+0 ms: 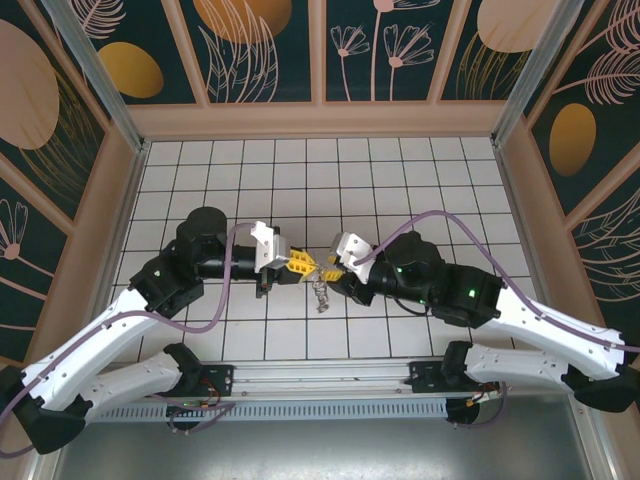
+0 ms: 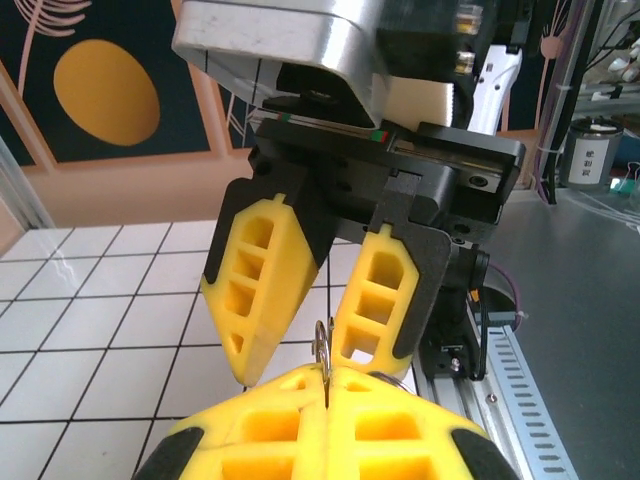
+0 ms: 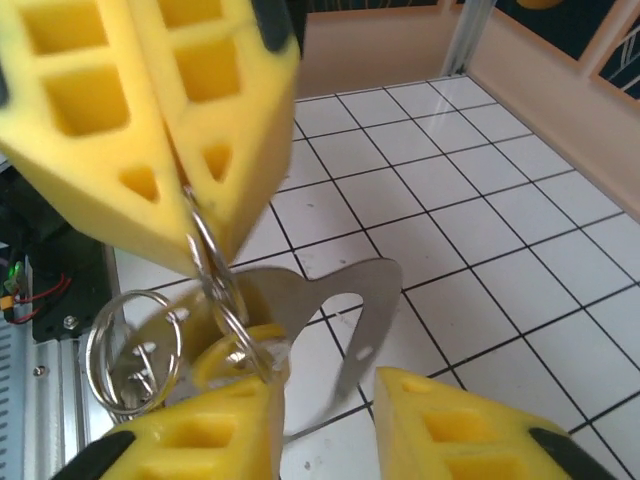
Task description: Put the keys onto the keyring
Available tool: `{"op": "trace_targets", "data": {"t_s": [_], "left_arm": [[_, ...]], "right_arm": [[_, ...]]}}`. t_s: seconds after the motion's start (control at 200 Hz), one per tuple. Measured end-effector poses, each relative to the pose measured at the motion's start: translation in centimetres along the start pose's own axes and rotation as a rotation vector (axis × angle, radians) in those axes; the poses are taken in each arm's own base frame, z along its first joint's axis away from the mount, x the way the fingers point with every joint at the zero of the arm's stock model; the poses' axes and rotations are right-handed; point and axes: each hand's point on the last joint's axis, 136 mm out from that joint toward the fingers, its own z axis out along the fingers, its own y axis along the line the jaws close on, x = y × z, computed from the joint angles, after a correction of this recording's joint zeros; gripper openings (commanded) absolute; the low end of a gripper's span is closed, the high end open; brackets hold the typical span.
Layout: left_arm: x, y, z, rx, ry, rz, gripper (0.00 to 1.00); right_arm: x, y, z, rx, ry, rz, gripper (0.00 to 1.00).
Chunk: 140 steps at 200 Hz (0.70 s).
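Above the middle of the white-tiled bench [image 1: 400,180], your two arms meet nose to nose, clear of the surface. Your left pincer [image 1: 307,266] is clamped tight: in its wrist view the two yellow pads press flat together with a thin metal wire standing up from the seam. That wire is the keyring [image 3: 212,280], and from the right wrist you see it run down out of the left fingertips as a slim grey loop.

The keys [image 1: 320,295] hang in a bunch under the meeting point. Up close you can pick out a broad silvery key [image 3: 345,300] tilted across the middle, and a yellow-headed key [image 3: 235,345] lower left, against the loop. A small round split ring [image 3: 130,350] dangles beside them on the left.

Your right pincer [image 3: 325,400] stands partly open, its two yellow fingers spread at the bottom of its wrist view. The silvery key's blade hangs in the gap between them. The left-hand finger sits right at the yellow-headed key; you cannot tell whether it touches.
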Motion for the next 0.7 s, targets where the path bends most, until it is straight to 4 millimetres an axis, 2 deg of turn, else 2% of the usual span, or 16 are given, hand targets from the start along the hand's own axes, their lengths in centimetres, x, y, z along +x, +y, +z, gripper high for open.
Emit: {"op": "trace_targets", "data": {"t_s": [0.18,0.28,0.365,0.57,0.701], "left_arm": [[-0.3,0.0,0.0,-0.001,-0.012,0.011,0.0],[-0.4,0.1,0.0,-0.002,-0.015,0.014,0.0],[-0.4,0.1,0.0,-0.001,-0.016,0.014,0.0],[-0.5,-0.1,0.1,0.01,-0.019,0.011,0.0],[-0.5,-0.2,0.1,0.019,-0.02,0.011,0.0]], "right_arm": [[-1.6,0.3,-2.7,-0.003,-0.101,0.0,0.38],[-2.6,0.6,-3.4,-0.011,-0.148,-0.005,0.37],[-3.1,0.8,-3.4,-0.014,-0.171,-0.01,0.37],[-3.4,0.8,-2.0,-0.015,-0.167,-0.019,0.35],[-3.7,0.9,-1.5,-0.019,-0.176,-0.023,0.31]]}}
